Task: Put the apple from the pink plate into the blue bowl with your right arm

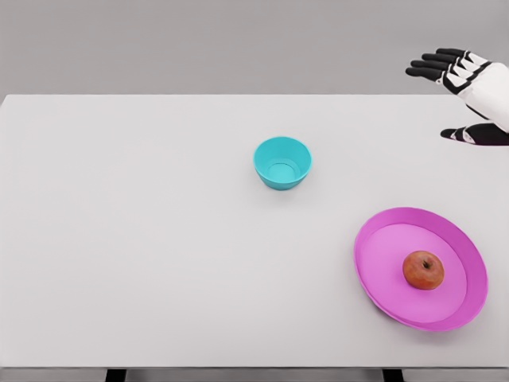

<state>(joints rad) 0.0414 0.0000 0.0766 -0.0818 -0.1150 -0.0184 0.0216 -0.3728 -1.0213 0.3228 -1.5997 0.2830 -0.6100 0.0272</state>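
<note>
my right hand (pixel 465 87) hung at the far right edge of the view, above the back corner of the white counter (pixel 143 255). its fingers (pixel 429 64) were spread and straight, pointing toward the left, with the thumb held apart lower down, and they held nothing. my left arm did not show at all.

the apple (pixel 423 270) sat on the pink plate (pixel 374 239), a little right of the plate's middle, stem dimple up. the plate lay at the near right of the counter. so the apple lay toward me from my hand and only slightly to the left of it, well apart, with bare counter between. being round, it offered no long axis to line up with, and i judged a grasp from above would serve from any side.

the blue bowl (pixel 282 162) stood upright near the middle of the counter, well apart from the plate, up and to the left of it. it looked empty.

i judged the task not yet begun: the apple was on the plate, untouched. the coming move turned on pulling my hand back toward me and down over the apple, then carrying it left and away to the bowl. the plate's raised rim was the thing i would have to clear.
</note>
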